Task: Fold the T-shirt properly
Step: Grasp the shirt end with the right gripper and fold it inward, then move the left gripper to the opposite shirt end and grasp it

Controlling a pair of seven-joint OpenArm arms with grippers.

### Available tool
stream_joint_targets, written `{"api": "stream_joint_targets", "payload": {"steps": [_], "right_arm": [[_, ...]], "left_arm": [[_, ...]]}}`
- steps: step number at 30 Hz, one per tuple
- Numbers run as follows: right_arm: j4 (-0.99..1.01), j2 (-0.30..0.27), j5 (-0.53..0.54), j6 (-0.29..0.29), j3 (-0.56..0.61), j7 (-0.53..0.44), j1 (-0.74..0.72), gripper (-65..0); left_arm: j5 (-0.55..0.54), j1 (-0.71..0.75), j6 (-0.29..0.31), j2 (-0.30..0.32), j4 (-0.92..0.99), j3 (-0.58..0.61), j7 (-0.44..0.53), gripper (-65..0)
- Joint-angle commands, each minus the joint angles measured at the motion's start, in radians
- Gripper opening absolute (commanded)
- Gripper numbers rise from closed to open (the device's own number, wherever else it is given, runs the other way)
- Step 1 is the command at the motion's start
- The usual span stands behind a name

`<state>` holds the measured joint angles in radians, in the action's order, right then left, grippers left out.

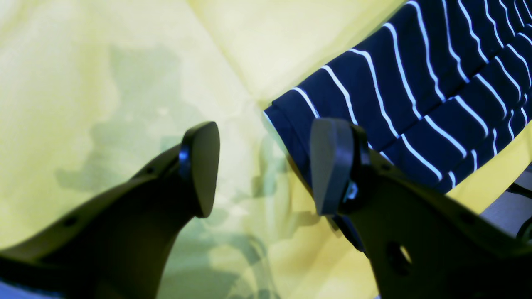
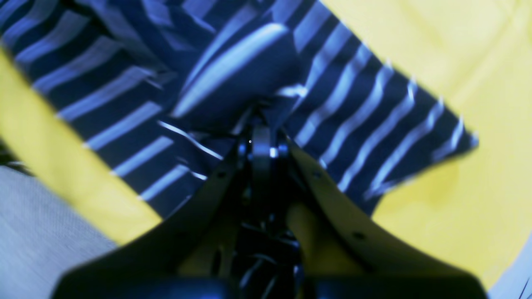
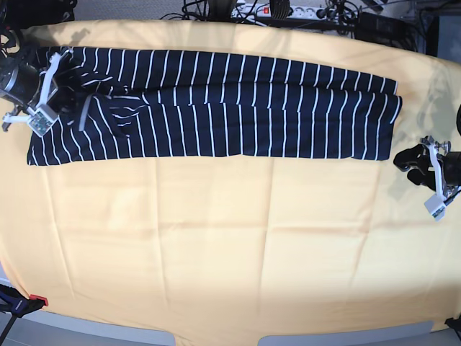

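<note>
1. Left wrist view: left gripper (image 1: 264,166) nearest the lens, jaws wide apart and empty, hovering just off the T-shirt (image 1: 415,95)'s corner hem; one pad overlaps the hem edge, contact unclear. Yellow cloth (image 1: 124,83) lies underneath.
2. Right wrist view: right gripper (image 2: 259,145), jaws together, clamped on a bunched fold of T-shirt fabric.
3. Base view: T-shirt (image 3: 238,108) lies as a long narrow band across the far half of the table cloth (image 3: 216,252); right gripper (image 3: 43,101) at one end, left gripper (image 3: 425,169) just beyond the other end.
4. Step, judged: lengthwise fold done; the end-to-end fold is being set up. Next: the right gripper opens to let go of its fold of the T-shirt.
</note>
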<state>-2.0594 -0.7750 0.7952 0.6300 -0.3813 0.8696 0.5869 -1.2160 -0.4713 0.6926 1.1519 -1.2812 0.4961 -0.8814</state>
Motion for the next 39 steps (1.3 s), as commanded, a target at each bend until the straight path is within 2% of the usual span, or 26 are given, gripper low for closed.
{"api": "stream_joint_targets", "payload": {"steps": [1,4,5,8,9,11,13,15,16,18,22,27,29,31,33,35,36,39], "right_arm": [[0.012,-0.016,0.007,-0.023,-0.010,-0.028,-0.003,-65.0],[0.072,0.017,0.008,-0.077,-0.010,-0.028,-0.021,-65.0],[0.092,0.034,0.008,-0.090,-0.010,-0.029,-0.029,-62.9],[0.147,0.083,0.007,-0.158,-0.010,-0.028,-0.058,-40.5],[0.163,0.095,0.005,-0.183,-0.010,-0.027,-0.069,-35.6],[0.177,0.117,-0.054,-0.243,-0.010,-0.020,-0.092,-33.9],[0.177,0.135,-0.154,-0.340,-0.010,-0.019,-0.111,-33.9],[0.177,0.143,-0.206,-0.420,-0.010,-0.019,-0.120,-33.9],[0.177,0.143,-0.222,-0.448,-0.010,-0.019,-0.119,-33.9],[0.177,0.143,-0.229,-0.459,-0.011,-0.017,-0.119,-33.9],[0.164,0.143,-0.205,-0.422,-0.013,-0.014,-0.119,-33.9],[0.082,0.157,-0.111,-0.307,-0.013,-0.035,-0.119,-33.9],[0.050,0.176,-0.087,-0.236,-0.013,-0.058,-0.119,-33.9],[0.043,0.197,-0.033,-0.151,-0.012,-0.066,-0.119,-34.3],[0.048,0.228,-0.010,-0.085,-0.012,-0.065,-0.119,-42.4],[0.063,0.268,-0.034,-0.056,-0.012,-0.065,-0.119,-59.1],[0.078,0.288,-0.054,-0.048,-0.012,-0.066,-0.119,-65.0],[0.146,0.327,-0.100,-0.002,-0.012,-0.117,-0.119,-65.0]], "left_arm": [[-0.018,-0.022,0.006,0.028,-0.006,-0.016,0.014,-28.8],[-0.019,-0.022,0.006,0.028,-0.006,-0.016,0.014,-28.8],[-0.023,-0.023,0.006,0.028,-0.006,-0.016,0.014,-28.8],[-0.030,-0.022,0.006,0.028,-0.006,-0.016,0.013,-28.8],[-0.029,-0.023,0.006,0.028,-0.006,-0.016,0.013,-28.8],[-0.030,-0.023,0.006,0.028,-0.006,-0.016,0.013,-28.8],[-0.029,-0.023,0.006,0.028,-0.006,-0.016,0.013,-28.8],[-0.029,-0.022,0.006,0.028,-0.006,-0.016,0.013,-28.8],[-0.030,-0.022,0.006,0.028,-0.006,-0.016,0.013,-28.8],[-0.029,-0.023,0.006,0.028,-0.006,-0.016,0.013,-28.8],[-0.021,-0.023,0.006,0.028,-0.006,-0.018,0.013,-28.8],[0.008,-0.023,0.006,0.028,-0.006,-0.083,0.013,-28.8],[0.007,-0.022,0.006,0.028,-0.006,-0.138,0.014,-28.8],[0.006,-0.022,-0.024,0.028,-0.006,-0.199,0.014,-28.8],[-0.003,-0.013,-0.040,0.028,0.005,-0.260,0.006,-28.8],[-0.047,0.000,-0.039,0.025,0.040,-0.313,-0.016,-28.8],[-0.074,0.006,-0.038,0.019,0.066,-0.338,-0.037,-28.8],[-0.165,0.036,-0.039,-0.019,0.172,-0.429,-0.109,-28.8]]}}
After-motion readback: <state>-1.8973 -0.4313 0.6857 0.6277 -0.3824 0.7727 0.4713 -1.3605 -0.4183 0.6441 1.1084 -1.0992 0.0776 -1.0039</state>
